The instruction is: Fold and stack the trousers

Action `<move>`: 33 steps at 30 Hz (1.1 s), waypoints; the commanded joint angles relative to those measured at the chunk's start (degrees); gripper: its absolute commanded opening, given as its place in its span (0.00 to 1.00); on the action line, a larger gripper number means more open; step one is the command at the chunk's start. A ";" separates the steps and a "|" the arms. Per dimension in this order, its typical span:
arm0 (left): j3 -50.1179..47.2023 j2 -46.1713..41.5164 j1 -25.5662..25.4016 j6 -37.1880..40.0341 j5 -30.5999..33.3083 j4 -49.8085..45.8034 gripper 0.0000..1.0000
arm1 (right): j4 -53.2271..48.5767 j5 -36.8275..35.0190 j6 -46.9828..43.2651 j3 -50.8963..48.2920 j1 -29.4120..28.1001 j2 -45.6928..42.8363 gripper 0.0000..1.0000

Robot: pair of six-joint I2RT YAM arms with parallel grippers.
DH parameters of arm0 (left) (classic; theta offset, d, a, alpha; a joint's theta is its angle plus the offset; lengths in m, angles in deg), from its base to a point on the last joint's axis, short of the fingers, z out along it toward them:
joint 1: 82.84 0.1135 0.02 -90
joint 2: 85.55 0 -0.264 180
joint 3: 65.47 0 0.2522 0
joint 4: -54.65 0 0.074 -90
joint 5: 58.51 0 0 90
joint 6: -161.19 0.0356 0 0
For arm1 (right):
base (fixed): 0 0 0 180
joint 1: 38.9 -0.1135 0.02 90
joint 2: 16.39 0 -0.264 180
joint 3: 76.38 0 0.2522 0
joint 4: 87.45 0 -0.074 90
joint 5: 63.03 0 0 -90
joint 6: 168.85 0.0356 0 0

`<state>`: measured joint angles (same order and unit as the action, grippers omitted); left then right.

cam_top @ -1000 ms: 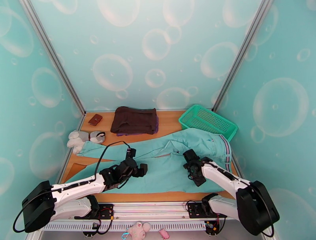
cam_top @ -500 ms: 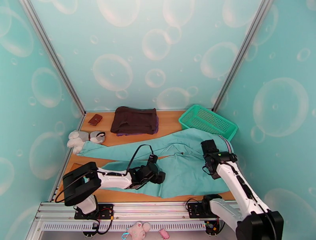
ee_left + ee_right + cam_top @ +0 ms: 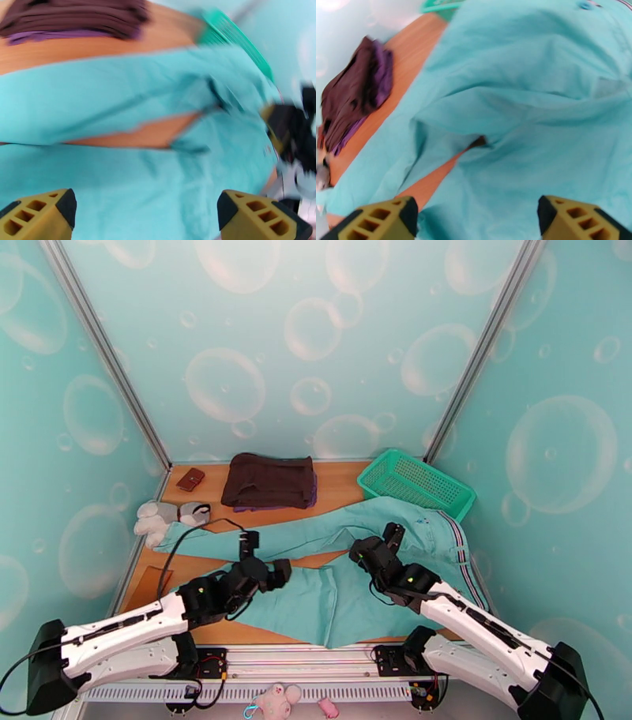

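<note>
Teal trousers [image 3: 332, 603] lie left-to-right, striped waistband [image 3: 461, 544] at the right end.

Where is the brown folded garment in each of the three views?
Top external: brown garment at the back of the table, left of centre.
Left wrist: top left corner.
Right wrist: left edge, mid-height.
Shared landmark: the trousers, spread beside it.

Robot test booth, lab-type. Bubble-printed teal backdrop panels [image 3: 316, 343] on aluminium posts [image 3: 105, 350] enclose a wooden surface [image 3: 340, 481] lying beyond the fingers [image 3: 39, 215]. The arm bases [image 3: 197, 662] are bolted to a metal rail [image 3: 300, 672] behind them.
</note>
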<state>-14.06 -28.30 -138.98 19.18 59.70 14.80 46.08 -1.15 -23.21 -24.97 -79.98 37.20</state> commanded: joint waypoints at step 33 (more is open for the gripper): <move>12.08 23.59 -19.86 -22.69 9.31 -21.35 0.95 | 36.07 29.94 -24.11 -12.71 27.12 -0.30 0.88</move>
<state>0.58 -3.69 -159.87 4.23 64.50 9.52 79.96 26.65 -45.33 -37.47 -53.23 36.15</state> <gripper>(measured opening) 0.955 0.878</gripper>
